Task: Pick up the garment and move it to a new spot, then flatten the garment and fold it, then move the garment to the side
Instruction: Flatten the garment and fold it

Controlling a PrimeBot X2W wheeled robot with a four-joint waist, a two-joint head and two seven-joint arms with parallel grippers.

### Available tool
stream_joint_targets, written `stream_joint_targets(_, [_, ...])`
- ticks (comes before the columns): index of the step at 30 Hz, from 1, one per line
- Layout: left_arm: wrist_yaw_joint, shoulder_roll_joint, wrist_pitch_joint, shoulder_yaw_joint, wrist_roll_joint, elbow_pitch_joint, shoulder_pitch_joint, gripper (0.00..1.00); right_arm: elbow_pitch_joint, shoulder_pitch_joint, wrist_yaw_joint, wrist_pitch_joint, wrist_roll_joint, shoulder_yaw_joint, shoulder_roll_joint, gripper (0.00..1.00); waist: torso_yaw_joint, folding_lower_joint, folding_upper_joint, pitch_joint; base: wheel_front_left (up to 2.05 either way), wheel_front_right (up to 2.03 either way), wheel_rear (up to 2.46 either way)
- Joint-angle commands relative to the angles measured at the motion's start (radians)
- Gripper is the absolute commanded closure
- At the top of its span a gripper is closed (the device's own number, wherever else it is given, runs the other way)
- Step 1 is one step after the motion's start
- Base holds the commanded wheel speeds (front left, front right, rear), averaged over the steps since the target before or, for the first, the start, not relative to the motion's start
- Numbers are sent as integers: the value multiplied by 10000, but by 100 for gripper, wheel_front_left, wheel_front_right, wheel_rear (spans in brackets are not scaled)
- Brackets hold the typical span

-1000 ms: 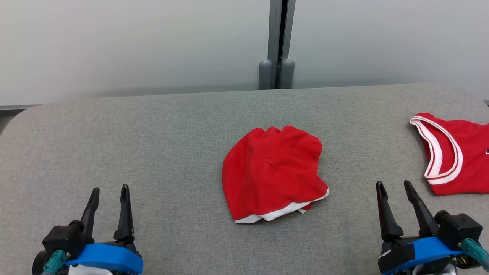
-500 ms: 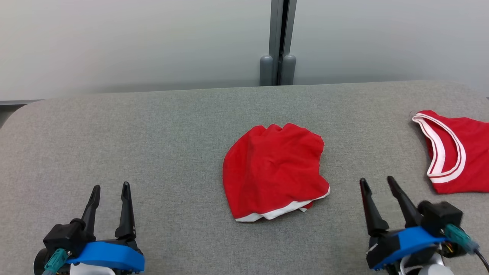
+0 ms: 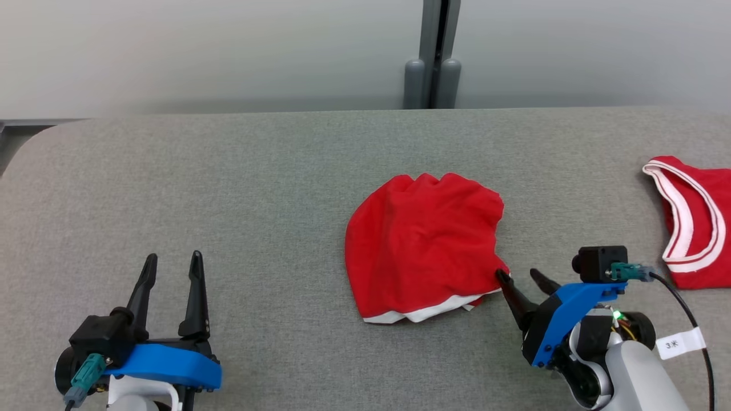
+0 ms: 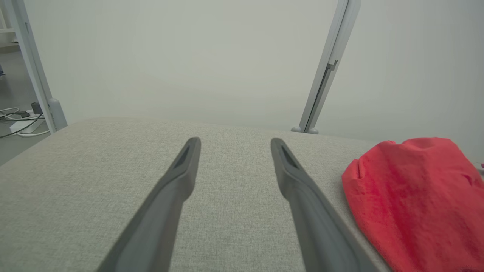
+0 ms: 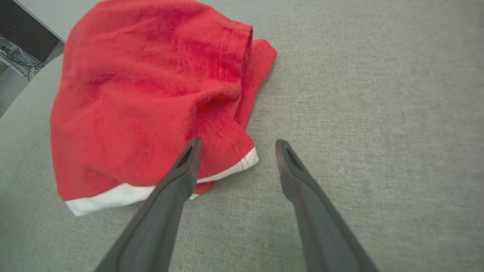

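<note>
A crumpled red garment (image 3: 422,242) with a white hem lies bunched in the middle of the grey padded table (image 3: 257,182). My right gripper (image 3: 518,276) is open and turned toward it, one fingertip over the garment's lower right corner. In the right wrist view that white-trimmed corner (image 5: 242,160) sits between the spread fingers of the gripper (image 5: 238,145). My left gripper (image 3: 173,260) is open over bare table at the lower left, well apart from the garment (image 4: 416,196), which shows at the right edge of the left wrist view beside that gripper (image 4: 234,143).
A second red garment (image 3: 694,222) with a white-banded edge lies at the table's far right. A grey post (image 3: 433,63) stands behind the table against a pale wall. The table's left corner (image 3: 34,142) is rounded.
My right arm has swung left and forward, bringing its open fingers from near the front edge to the garment's lower right corner. The head camera has shifted slightly. The left gripper has stayed put.
</note>
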Motion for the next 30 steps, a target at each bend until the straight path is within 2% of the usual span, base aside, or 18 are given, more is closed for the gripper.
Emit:
stream_joint_targets(1, [-39, 7, -42, -10, 44, 17, -132, 0, 351, -256, 1, 27, 119, 23, -14, 0, 133, 0, -1, 89, 0, 0, 0])
stream_joint_targets(8, [-52, 20, -43, -26, 79, 42, -169, 0, 1790, -809, 1, -435, 177, 145, -16, 0, 321, 0, -1, 215, 0, 0, 0])
stream_joint_targets(9, [-59, 43, -43, -25, 76, 51, -184, 0, 2209, -1009, 1, -608, 246, 251, -17, 27, 362, 0, -1, 233, 0, 0, 0])
stream_joint_targets(10, [-59, 43, -43, -25, 76, 51, -184, 0, 2209, -1009, 1, -608, 246, 251, -17, 27, 362, 0, -1, 233, 0, 0, 0])
stream_joint_targets(12, [-57, 55, -43, -26, 73, 56, -192, 0, 2582, -1154, 1, -758, 322, 345, -17, 100, 391, 0, -1, 233, 0, 0, 0])
stream_joint_targets(17, [-20, 54, -43, -43, 57, 71, -137, 0, 3154, -1428, 1, -1097, 334, 589, -20, 100, 414, 0, -1, 194, 0, 0, 0])
stream_joint_targets(22, [-9, 36, -43, -9, -5, 94, 31, 0, 2881, -1575, 1, -1722, -344, 328, -19, 100, 357, 0, -1, 9, 0, 0, 0])
stream_joint_targets(26, [-5, 0, -43, 7, -16, 64, 123, 0, 1787, -1524, 1, -1816, -907, 253, -14, 100, 331, 0, -1, -169, 0, 0, 0])
stream_joint_targets(30, [26, -39, -43, 24, 5, -23, 165, 0, -97, -1509, 1, -1399, -835, 625, -14, 100, 341, 0, -1, -251, 0, 0, 0])
